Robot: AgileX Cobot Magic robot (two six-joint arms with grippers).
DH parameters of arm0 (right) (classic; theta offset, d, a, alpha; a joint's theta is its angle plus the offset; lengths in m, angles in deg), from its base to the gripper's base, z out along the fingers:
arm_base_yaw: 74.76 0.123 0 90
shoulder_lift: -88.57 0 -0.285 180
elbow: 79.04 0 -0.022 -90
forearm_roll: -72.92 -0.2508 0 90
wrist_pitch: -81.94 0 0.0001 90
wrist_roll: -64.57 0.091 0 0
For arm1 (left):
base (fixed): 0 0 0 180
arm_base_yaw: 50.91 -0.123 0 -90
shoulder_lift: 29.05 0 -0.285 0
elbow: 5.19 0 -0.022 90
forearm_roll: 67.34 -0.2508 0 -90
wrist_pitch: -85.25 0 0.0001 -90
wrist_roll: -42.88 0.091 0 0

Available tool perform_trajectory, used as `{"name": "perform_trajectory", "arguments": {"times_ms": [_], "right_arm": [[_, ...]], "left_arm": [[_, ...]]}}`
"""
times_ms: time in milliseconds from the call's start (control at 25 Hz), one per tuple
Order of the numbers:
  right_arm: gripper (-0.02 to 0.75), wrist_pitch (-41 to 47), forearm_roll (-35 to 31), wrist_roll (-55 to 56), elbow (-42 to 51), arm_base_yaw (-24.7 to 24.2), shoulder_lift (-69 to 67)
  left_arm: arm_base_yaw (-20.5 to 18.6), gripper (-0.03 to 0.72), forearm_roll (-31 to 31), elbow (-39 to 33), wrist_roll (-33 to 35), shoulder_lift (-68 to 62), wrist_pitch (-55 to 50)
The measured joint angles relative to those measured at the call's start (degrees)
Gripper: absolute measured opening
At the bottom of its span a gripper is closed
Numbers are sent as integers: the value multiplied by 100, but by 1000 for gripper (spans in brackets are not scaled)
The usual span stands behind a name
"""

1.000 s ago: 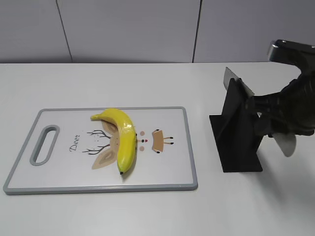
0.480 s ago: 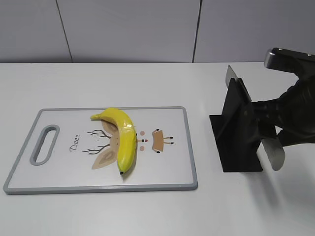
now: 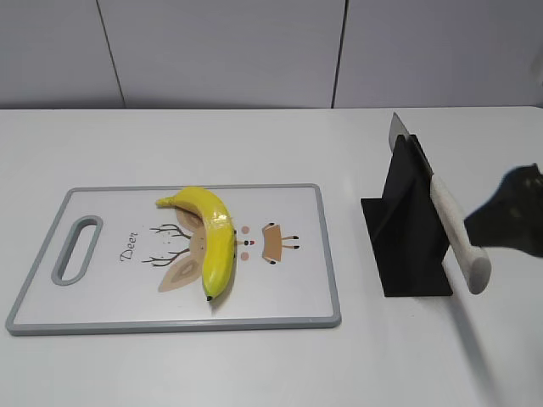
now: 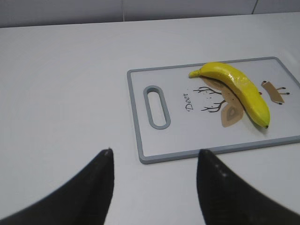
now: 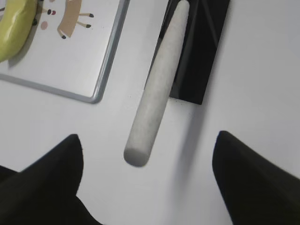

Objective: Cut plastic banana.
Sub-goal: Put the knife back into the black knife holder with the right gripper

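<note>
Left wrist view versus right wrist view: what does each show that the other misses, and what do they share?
Only the left wrist view shows the cutting board's handle slot and the whole plastic banana. Only the right wrist view shows the knife's pale handle sticking out of the black knife stand. Both show the cutting board, part of the banana, the white table, and open jaws holding nothing.

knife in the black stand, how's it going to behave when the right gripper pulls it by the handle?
The knife probably stays stiff. Its pale handle is round and smooth with a taper, so it may slip or twist in the open right gripper. The black stand looks light and narrow with the knife leaning out of it, so it could tip or drag along.
</note>
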Motion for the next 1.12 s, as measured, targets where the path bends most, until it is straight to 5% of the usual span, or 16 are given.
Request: {"name": "perform_trajectory", "arguments": {"times_ms": [360, 1120], "right_arm": [[608, -15, 78, -511, 1802, 0, 2618], [589, 996, 68, -523, 1911, 0, 6108]], "left_arm": [[0, 539, -55, -6, -5, 0, 23], [-25, 491, -66, -6, -11, 0, 23]]}}
